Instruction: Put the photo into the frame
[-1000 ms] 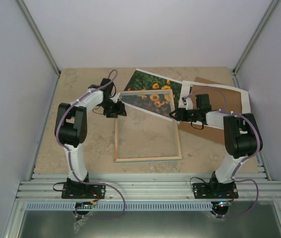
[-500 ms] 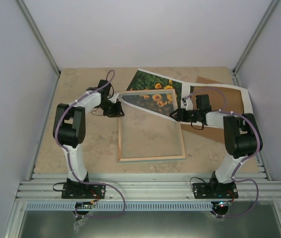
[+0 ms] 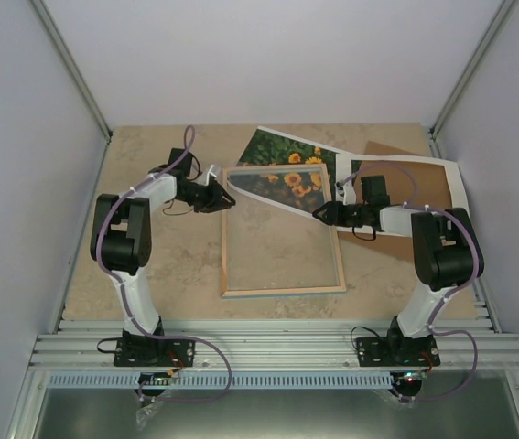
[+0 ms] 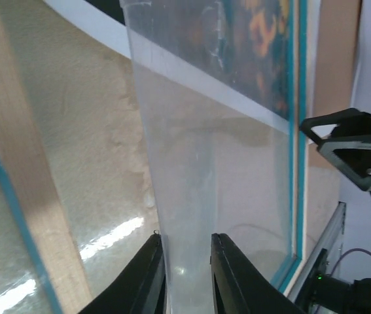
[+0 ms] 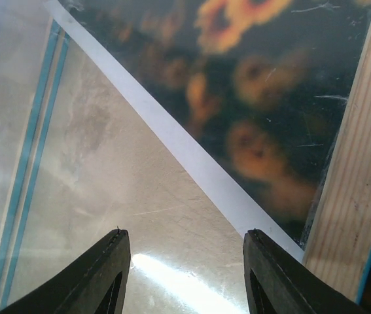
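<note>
Leftward in the overhead view, the left claw [image 3: 222, 195] has swung in toward the far left corner of the frame [image 3: 282, 291] and drawn its fingers close together. The frame itself has slid a little toward the right edge of the table [image 3: 172, 274].

That frame lies flat in the middle of the table, wood back upward, with a thin blue line showing along the outside of its rails. From the left wrist view, the left claw's fingers [image 4: 151, 275] sit narrow on either side of a clear pane [image 4: 178, 163], which rises up between them, pinched at its edge. Whether that sheet has come fully free of the frame I cannot tell.

The right claw [image 3: 319, 213] is a little beyond the middle of the frame's right rail. Its wrist view shows the fingers [image 5: 100, 275] standing roughly half apart above the glazing, with nothing between them.

The photo [image 3: 273, 148] lies tilted on the table near the middle of the far edge. Its nearer end is tucked under the far part of the frame, so the orange flowers and white border show through the pane.

Toward the far right corner, a white mat [image 3: 405, 163] rests on a brown backing board [image 3: 428, 187], beside the right arm.
</note>
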You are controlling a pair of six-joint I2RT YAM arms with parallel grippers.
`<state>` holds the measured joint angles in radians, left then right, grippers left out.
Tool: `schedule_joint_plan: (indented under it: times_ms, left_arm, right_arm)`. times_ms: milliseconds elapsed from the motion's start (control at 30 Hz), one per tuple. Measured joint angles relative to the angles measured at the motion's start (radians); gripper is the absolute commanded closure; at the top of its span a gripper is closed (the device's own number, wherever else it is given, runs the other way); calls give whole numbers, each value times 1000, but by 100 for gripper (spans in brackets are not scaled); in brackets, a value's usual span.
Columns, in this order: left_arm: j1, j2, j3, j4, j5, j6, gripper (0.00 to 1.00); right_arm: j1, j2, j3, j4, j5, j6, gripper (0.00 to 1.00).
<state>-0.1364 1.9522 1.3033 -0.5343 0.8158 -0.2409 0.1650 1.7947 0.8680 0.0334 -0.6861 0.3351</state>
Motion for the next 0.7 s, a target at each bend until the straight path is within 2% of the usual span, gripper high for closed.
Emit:
schedule_joint_plan:
  times_ms: [67,133,300,700]
  left_arm:
    - [0,0,-5,20,21,-10,80]
    - [-2,0,-5,31,20,-21,89]
    - [-3,5,-5,31,-51,-22,98]
    - [-5,40,-5,27,-75,-22,100]
  right_arm:
    - [0,3,0,0,-2,2,51]
    - [0,3,0,0,-3,2,51]
    - [0,3,0,1,-6,2,51]
    - [0,3,-6,11,-8,2,50]
